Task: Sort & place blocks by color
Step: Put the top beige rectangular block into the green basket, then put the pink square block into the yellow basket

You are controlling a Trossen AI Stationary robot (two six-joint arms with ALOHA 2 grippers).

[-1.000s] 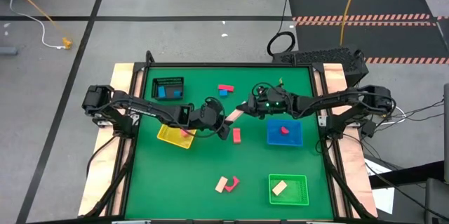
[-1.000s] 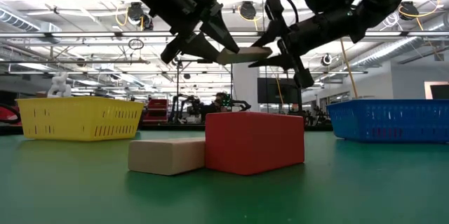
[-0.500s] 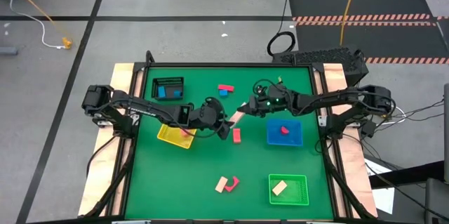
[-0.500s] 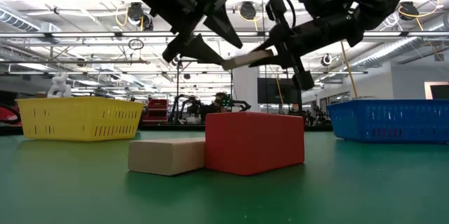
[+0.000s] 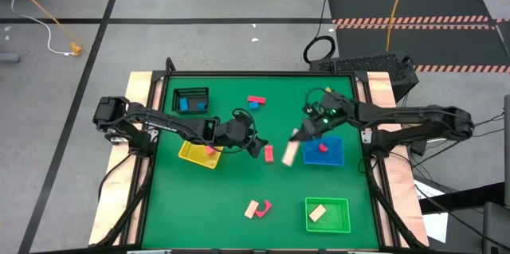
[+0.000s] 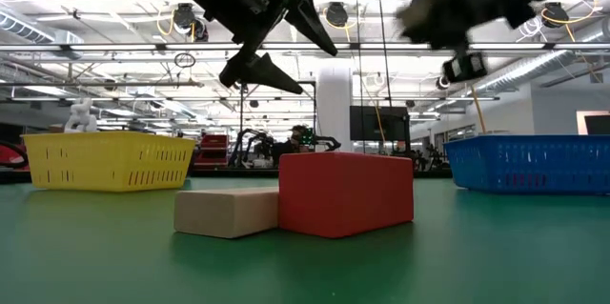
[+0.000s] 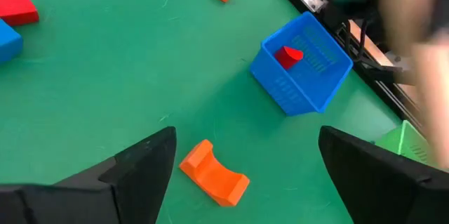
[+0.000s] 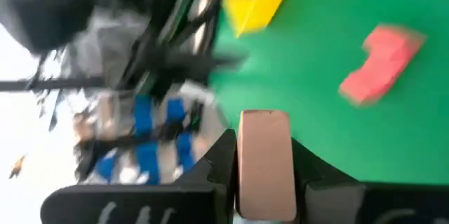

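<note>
My right gripper [image 8: 263, 175] clamps the tan bar [image 5: 290, 154] across its long sides, above the mat just left of the blue tray [image 5: 335, 157]; light, stiff wood, probably slippery. My left gripper [image 5: 253, 144] hangs empty, fingers spread.

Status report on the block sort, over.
Right gripper shut on tan block, airborne beside blue tray. Left gripper open, empty, near yellow tray. Red block on the mat between them; path looks clear.

High view: overhead, straight down, whole table [image 5: 239, 198]. Low view: tabletop level, close behind red block [image 6: 345, 192]. Wrist views: close, oblique. Blue tray [image 5: 331, 155] shared by high, low, left wrist.
</note>
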